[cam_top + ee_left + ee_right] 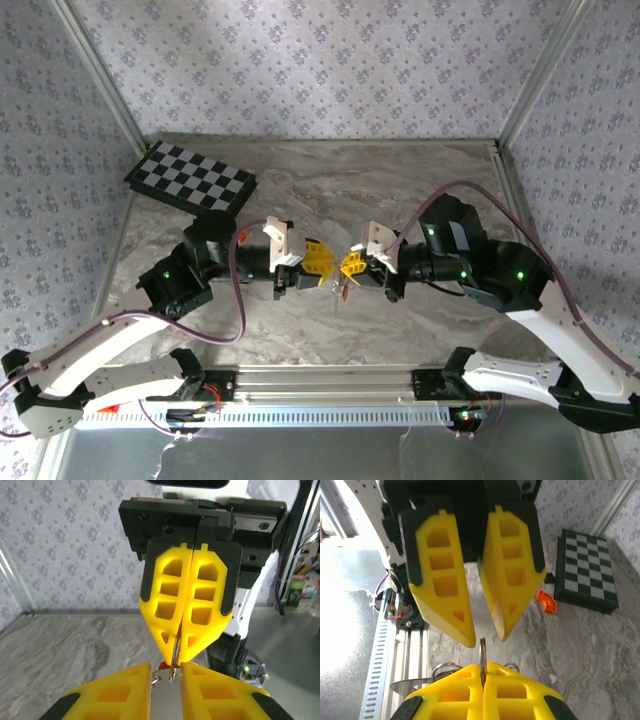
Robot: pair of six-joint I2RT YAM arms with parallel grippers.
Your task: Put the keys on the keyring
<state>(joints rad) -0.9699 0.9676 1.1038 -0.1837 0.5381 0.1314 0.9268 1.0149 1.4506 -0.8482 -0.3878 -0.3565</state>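
My right gripper (350,266) is shut on the keyring (482,652), a thin silvery ring seen edge-on, sticking out past its yellow fingertips. In the right wrist view, smaller wire loops (444,668) curve out beside those fingertips. A key with a red head (161,666) hangs under the ring, and the keys (341,288) dangle between the two grippers above the table. My left gripper (322,260) faces the right one tip to tip, open. Its fingers (445,590) stand either side of the ring's edge without touching it.
A black-and-white checkerboard (190,180) lies at the back left of the marble table (400,180). A small orange curved piece (547,602) lies on the table near the board. An aluminium rail (330,385) runs along the near edge.
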